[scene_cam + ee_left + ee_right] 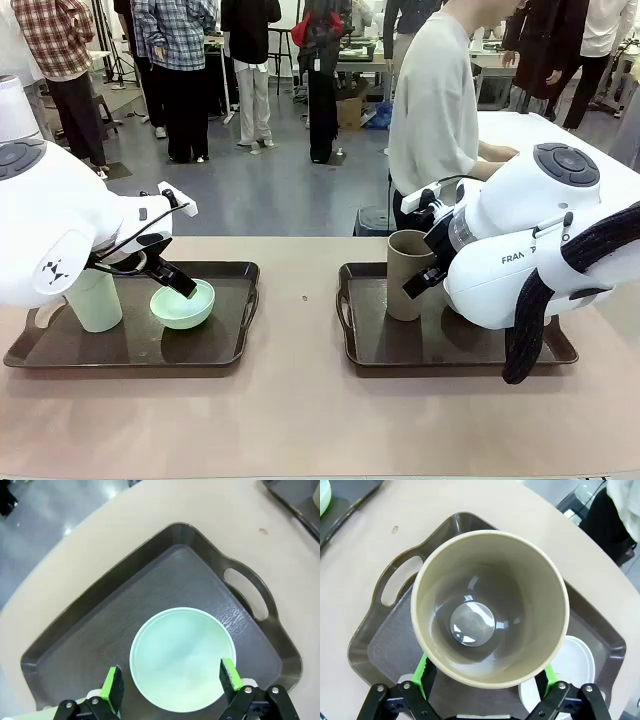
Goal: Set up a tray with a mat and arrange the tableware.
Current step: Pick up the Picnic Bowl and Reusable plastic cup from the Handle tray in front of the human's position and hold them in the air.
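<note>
Both arms waited with jaws wide, each over its own dish.

The left gripper (170, 669) was wide open and held nothing. The pale green bowl (182, 650) sat between its pads (114, 682), a bit toward 12 o'clock, on the left tray (90, 625). From the front, the tall green cup (97, 298) stood at 9 o'clock of that bowl. The right gripper (485, 670) was wide open too, with a pad on each side of the brown cup (490, 610). I could not tell if they touched it. The cup stood upright, mouth up, on the right tray (390, 645). The small white bowl (577, 662) lay at 4 o'clock of it. The right arm read "FRAN" (515, 258).
</note>
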Tool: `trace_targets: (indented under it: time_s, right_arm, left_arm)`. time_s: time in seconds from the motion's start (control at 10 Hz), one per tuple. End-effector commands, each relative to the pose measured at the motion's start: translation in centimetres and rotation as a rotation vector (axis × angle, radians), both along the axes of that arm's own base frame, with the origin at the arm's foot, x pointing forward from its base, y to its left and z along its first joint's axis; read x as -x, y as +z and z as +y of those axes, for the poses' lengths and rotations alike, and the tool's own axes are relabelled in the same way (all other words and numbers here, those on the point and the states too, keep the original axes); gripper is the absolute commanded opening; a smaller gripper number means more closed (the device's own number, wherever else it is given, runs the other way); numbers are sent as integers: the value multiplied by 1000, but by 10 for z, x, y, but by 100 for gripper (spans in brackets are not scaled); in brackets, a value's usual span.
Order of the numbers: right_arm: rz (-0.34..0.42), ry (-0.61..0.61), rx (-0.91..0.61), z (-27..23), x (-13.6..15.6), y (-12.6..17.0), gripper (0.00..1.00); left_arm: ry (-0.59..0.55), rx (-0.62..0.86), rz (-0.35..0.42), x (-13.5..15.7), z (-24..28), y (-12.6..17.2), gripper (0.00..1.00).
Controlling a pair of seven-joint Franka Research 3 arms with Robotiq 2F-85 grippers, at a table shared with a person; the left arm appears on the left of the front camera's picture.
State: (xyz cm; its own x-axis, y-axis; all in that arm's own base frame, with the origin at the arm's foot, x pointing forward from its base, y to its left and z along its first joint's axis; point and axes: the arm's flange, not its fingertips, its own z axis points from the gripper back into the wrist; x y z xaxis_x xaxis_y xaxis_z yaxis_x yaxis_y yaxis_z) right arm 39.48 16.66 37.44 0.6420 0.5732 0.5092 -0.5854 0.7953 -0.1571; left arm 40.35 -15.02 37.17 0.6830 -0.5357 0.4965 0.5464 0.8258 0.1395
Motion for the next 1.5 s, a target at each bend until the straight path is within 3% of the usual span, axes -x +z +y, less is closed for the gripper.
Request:
trace_targets:
  time_s: [0.0, 1.4]
  right_arm:
    - [0, 0, 0, 0, 0, 0, 100]
    - [0, 0, 0, 0, 0, 0, 100]
  left_arm:
    - [0, 0, 0, 0, 0, 0, 100]
    - [0, 0, 0, 0, 0, 0, 100]
